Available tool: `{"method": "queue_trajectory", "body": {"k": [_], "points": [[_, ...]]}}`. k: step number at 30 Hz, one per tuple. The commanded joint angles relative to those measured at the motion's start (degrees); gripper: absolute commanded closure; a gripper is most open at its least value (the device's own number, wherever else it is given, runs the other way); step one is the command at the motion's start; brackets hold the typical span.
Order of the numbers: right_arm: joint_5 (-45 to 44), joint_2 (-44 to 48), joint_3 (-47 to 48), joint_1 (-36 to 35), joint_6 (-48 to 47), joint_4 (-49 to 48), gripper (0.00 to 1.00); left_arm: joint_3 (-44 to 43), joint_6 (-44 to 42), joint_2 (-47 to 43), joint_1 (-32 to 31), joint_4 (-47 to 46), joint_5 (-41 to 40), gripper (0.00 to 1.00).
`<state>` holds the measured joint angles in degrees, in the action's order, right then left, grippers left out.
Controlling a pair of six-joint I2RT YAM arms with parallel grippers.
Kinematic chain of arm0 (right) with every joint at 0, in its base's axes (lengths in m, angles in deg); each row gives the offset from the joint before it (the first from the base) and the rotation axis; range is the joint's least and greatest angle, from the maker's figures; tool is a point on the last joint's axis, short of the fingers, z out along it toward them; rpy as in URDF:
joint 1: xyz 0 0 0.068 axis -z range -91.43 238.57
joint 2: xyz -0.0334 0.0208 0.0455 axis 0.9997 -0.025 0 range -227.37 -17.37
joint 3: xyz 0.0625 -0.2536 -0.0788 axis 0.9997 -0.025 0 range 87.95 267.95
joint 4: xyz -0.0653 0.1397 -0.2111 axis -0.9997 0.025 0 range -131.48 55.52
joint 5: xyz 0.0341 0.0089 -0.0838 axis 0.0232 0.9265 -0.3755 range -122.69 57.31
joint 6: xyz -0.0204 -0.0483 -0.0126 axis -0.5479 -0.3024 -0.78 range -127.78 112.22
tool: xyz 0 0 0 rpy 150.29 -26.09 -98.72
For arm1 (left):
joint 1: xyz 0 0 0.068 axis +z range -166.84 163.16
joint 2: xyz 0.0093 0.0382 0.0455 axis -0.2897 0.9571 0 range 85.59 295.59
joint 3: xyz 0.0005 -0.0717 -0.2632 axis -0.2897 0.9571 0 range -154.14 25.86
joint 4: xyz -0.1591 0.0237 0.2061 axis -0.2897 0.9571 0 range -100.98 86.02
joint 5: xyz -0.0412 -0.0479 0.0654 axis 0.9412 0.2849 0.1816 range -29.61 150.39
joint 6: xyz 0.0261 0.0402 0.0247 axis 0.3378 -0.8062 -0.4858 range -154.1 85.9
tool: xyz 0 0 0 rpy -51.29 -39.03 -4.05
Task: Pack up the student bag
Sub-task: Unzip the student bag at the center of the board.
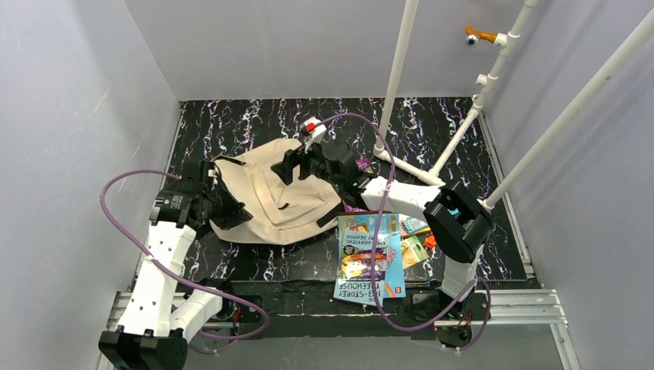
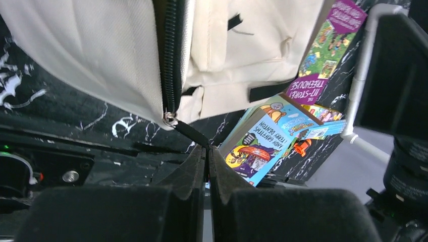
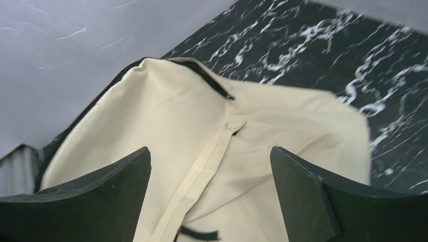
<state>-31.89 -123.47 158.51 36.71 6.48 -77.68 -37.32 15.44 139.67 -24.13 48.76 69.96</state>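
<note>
One student bag (image 1: 258, 202) lies beside several books (image 1: 370, 258).

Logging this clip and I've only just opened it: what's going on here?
The left pincer is shut on the black pull tab at the zipper's end, on the edge of the beige student bag. The right pincer hovers open over the bag's fabric and holds nothing. The colourful books lie on the table beside the bag, not yet packed.
</note>
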Motion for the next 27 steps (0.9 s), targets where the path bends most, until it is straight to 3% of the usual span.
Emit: {"method": "queue_trajectory", "body": {"k": [1, 5, 11, 14, 17, 20, 27], "points": [[6.19, 5.03, -6.75, -1.29, 9.62, -1.22, 0.06, 4.72, 7.87, -2.81, -0.18, -1.5, 4.02, 1.0], [9.51, 6.75, -20.0, -6.6, 6.88, -22.78, 0.07, 5.63, 8.57, -3.48, -0.18, -0.95, 6.54, 1.0], [12.42, 2.06, -20.09, -12.08, 2.04, -32.21, 0.08, 9.01, 13.75, -11.61, -0.23, 0.53, 1.69, 1.0], [11.31, -2.32, -21.22, -14.36, 0.96, -43.56, 0.09, 12.03, 15.35, -14.11, -0.18, -1.9, 4.13, 1.0], [8.35, -6.28, -20.18, -16.21, 0.59, -51.41, 0.18, 11.85, 15.49, -13.11, -0.19, -1.91, 6.87, 1.0], [9.05, -8.87, -17.46, -17.44, -0.58, -52.69, 0.26, 10.53, 15.02, -12.28, -0.18, -1.38, 7.91, 1.0], [8.01, -9.47, -16.94, -18.58, -2.09, -54.67, 0.31, 9.04, 14.67, -12.51, -0.18, -0.41, 6.79, 1.0]]}}
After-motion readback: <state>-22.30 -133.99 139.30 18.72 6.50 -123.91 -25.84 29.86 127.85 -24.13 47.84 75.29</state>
